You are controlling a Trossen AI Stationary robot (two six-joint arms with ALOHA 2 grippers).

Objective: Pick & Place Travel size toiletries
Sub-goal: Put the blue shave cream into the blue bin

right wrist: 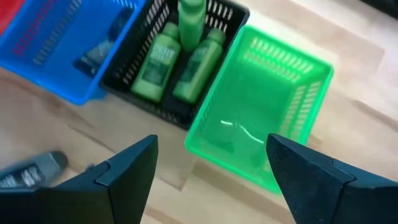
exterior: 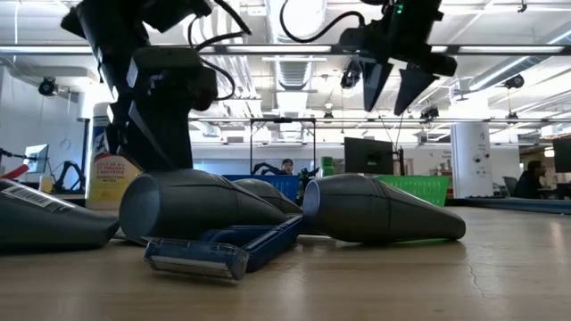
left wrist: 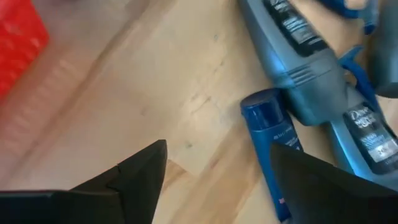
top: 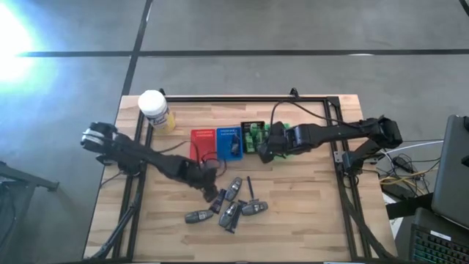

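Note:
Several dark grey tubes (top: 233, 189) and a thin dark stick (top: 249, 187) lie on the wooden table near its front middle. My left gripper (top: 214, 194) is open just above the table at the left of this pile. In its wrist view a small blue tube (left wrist: 268, 127) lies beside one finger, with grey tubes (left wrist: 292, 43) behind it. My right gripper (right wrist: 211, 140) is open and empty above the green tray (right wrist: 273, 118). The black tray (right wrist: 149, 93) holds three green bottles (right wrist: 155, 71). The blue tray (right wrist: 68, 68) holds a grey tube (right wrist: 96, 55).
A red tray (top: 203, 141), the blue, black and green trays stand in a row at the table's middle. A white-capped yellow jar (top: 156, 110) stands at the far left. In the low view a blue razor (exterior: 223, 251) lies in front of the grey tubes.

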